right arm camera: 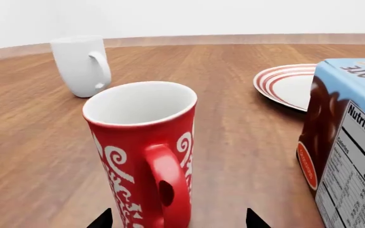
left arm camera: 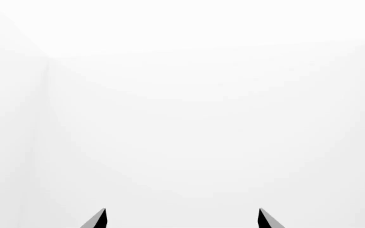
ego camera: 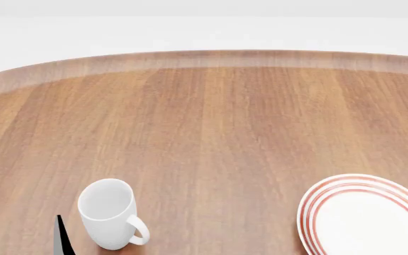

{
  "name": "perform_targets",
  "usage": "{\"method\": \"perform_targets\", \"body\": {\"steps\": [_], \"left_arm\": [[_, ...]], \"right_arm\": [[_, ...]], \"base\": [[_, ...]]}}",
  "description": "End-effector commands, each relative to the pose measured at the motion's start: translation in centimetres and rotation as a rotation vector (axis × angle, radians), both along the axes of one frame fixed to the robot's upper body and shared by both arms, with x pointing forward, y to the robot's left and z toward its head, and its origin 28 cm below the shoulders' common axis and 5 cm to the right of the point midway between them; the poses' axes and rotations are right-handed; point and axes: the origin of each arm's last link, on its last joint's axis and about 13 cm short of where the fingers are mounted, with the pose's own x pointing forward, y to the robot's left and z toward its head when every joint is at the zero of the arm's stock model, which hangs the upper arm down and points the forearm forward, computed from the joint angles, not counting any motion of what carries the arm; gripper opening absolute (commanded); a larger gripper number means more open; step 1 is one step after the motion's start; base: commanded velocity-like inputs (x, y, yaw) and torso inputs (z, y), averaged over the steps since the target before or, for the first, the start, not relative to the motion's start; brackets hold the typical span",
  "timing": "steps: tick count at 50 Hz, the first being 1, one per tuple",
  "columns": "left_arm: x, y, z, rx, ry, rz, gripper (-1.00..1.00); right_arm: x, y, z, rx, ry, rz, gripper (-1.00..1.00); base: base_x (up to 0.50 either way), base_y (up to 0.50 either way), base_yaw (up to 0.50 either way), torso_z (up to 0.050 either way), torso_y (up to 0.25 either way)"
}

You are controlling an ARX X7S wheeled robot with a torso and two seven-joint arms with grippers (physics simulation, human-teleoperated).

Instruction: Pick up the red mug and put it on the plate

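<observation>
The red mug [right arm camera: 138, 147] with white swirls stands upright on the wooden table in the right wrist view, its handle [right arm camera: 169, 190] turned toward the camera. My right gripper [right arm camera: 179, 221] is open; its two dark fingertips show either side of the mug's lower part, not touching it. The plate [right arm camera: 288, 84] with red rings lies beyond, to the right of the mug, and also shows in the head view [ego camera: 367, 220] at the near right. The red mug is out of the head view. My left gripper [left arm camera: 182, 219] is open and empty, facing a blank white surface.
A plain white mug [ego camera: 108, 212] stands at the near left of the round wooden table [ego camera: 211, 122], next to a left fingertip [ego camera: 61, 238]; it also shows in the right wrist view [right arm camera: 81, 64]. A blue food box [right arm camera: 347, 142] stands close to the red mug's right.
</observation>
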Motion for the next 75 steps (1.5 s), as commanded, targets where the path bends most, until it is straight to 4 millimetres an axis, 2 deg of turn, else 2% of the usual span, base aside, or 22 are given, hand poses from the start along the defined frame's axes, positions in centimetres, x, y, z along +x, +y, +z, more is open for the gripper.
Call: {"method": "perform_targets", "body": {"steps": [1, 22, 44, 45, 69, 73, 75], "left_arm": [[0.0, 0.0, 0.0, 0.0, -0.003, 0.001, 1.0], [0.0, 0.0, 0.0, 0.001, -0.009, -0.001, 1.0], [0.0, 0.0, 0.0, 0.002, -0.014, -0.001, 1.0], [0.0, 0.0, 0.0, 0.002, -0.013, -0.001, 1.0], [0.0, 0.0, 0.0, 0.001, -0.024, -0.003, 1.0], [0.0, 0.0, 0.0, 0.001, -0.025, -0.003, 1.0], [0.0, 0.0, 0.0, -0.001, -0.027, -0.002, 1.0]], "right_arm": [[-0.2, 0.1, -0.2, -0.013, 0.002, 0.011, 1.0], [-1.3, 0.2, 0.6, -0.002, -0.006, 0.006, 1.0], [-1.0, 0.3, 1.0, 0.0, -0.02, -0.002, 1.0], [-0.9, 0.3, 1.0, -0.005, -0.02, -0.008, -1.0], [-1.1, -0.1, 0.9, -0.014, -0.014, -0.03, -1.0], [-1.0, -0.2, 1.6, -0.017, -0.035, -0.044, -1.0], [-0.8, -0.3, 2.7, -0.01, -0.063, -0.055, -1.0]], "base": [[0.0, 0.0, 0.0, 0.0, 0.0], [0.0, 0.0, 0.0, 0.0, 0.0], [0.0, 0.0, 0.0, 0.0, 0.0], [0.0, 0.0, 0.0, 0.0, 0.0], [0.0, 0.0, 0.0, 0.0, 0.0], [0.0, 0.0, 0.0, 0.0, 0.0], [0.0, 0.0, 0.0, 0.0, 0.0]]}}
